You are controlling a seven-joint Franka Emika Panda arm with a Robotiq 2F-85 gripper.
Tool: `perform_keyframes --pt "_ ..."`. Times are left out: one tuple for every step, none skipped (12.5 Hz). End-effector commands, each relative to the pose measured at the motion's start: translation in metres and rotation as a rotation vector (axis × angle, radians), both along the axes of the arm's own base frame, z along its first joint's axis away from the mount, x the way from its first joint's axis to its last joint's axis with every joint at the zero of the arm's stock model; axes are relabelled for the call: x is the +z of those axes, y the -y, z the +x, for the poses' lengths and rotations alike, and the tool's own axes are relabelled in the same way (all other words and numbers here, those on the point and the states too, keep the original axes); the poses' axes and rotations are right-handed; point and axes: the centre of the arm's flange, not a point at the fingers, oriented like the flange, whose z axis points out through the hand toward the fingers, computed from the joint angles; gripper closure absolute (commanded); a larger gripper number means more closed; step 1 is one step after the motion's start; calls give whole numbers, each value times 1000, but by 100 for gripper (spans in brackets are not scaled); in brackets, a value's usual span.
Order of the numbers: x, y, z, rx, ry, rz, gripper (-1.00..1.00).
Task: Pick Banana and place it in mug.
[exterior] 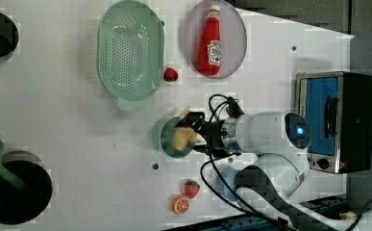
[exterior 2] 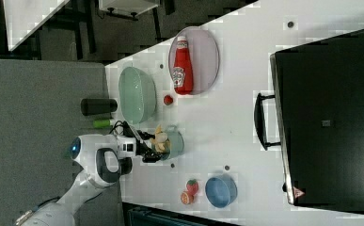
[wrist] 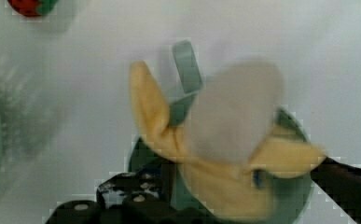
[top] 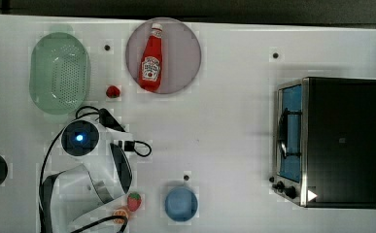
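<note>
Item: jaws. We record them as spread wide, one finger on each side of the banana and not clamped on it; the wrist view shows the tip of one peel flap reaching the finger on that side.

Item: banana. It stands in the mug, directly under the jaws. It is half peeled, with a pale blurred flesh end pointing up and yellow peel flaps splayed out over the rim.

Item: mug. Small, pale green, with a short side handle; upright on the white surface.

Surroundings, left view: the green colander lies just above the mug, with a small red fruit beside its rim. A ketchup bottle lies on a round plate. A strawberry and an orange half touch each other below the mug. A toaster oven sits at the left view's right, behind the arm.
</note>
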Motion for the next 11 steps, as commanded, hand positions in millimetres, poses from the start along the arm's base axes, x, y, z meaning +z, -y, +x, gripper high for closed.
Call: perform_keyframes --pt "69 -12 14 -3 139 1 -100" --pt "90 -6 19 -14 164 -10 -100" --pt "114 1 22 -24 176 -31 -100" --pt "142 8 25 -34 181 -55 -100" --pt "171 14 26 -44 177 -81 -100" --pt "201 23 27 -61 167 -106 -100" --pt "229 37 27 -88 151 -130 -100" --pt "259 54 29 -119 147 -142 -100" --pt "287 73 33 -135 151 -145 -100" --pt "312 94 36 -133 148 -145 -100" --pt "333 117 39 -132 135 -144 -100"
